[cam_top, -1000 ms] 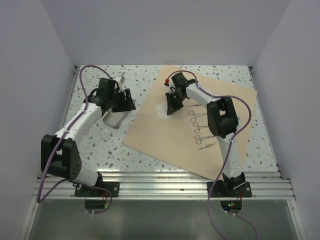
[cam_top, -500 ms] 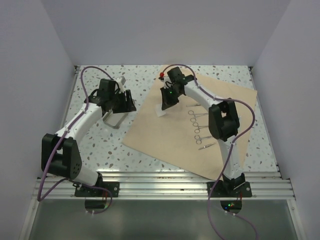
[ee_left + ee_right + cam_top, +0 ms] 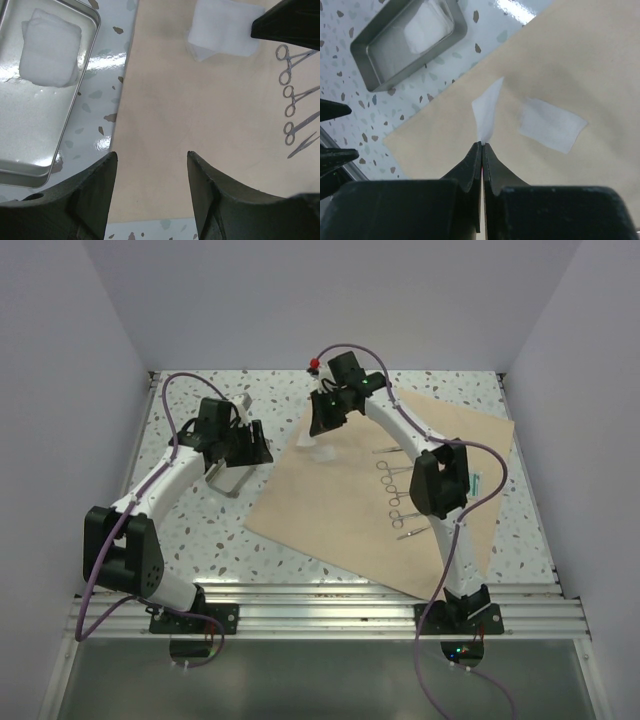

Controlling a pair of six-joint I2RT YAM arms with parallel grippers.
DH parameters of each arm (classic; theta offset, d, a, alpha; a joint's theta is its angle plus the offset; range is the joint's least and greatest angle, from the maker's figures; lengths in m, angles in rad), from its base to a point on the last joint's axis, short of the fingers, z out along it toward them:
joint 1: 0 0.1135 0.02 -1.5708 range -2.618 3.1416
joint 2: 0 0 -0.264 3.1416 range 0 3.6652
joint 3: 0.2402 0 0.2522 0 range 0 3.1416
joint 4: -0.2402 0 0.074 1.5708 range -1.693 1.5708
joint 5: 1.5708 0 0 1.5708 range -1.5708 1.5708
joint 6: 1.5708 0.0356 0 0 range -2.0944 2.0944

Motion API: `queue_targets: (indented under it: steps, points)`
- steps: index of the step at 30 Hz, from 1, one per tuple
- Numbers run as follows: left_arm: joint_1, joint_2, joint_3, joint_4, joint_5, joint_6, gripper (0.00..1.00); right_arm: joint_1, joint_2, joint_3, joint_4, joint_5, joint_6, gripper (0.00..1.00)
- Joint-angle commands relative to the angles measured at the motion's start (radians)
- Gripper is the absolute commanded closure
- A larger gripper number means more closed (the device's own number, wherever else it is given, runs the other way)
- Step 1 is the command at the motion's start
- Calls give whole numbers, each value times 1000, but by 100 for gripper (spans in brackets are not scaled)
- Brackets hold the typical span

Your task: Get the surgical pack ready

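Matt tan paper wrap sheet (image 3: 165,125); shiny metal tray (image 3: 30,130); soft, perhaps woven, white gauze (image 3: 50,47); glossy speckled table (image 3: 102,95).

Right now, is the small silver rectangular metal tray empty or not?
Not empty. The small silver rectangular metal tray holds white gauze at one end; the rest of its floor is bare.

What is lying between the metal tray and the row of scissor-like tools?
In the left wrist view, the tan wrap sheet with white gauze on it lies between the tray and the tools.
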Motion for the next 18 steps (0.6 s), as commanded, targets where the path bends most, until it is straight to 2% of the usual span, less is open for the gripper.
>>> queue_targets:
  steps: [1,4,11,18]
  points:
    - [2,-4,1,30,12,9,38,-5,82,105,-84,-29,-33,100]
    - [2,-4,-3,29,13,10,38,-14,128,139,-126,-42,-56,100]
    - [2,7,-5,36,18,10,38,-58,128,92,-141,-98,-117,100]
    - [2,36,12,44,35,7,38,-75,134,70,-159,-91,-148,100]
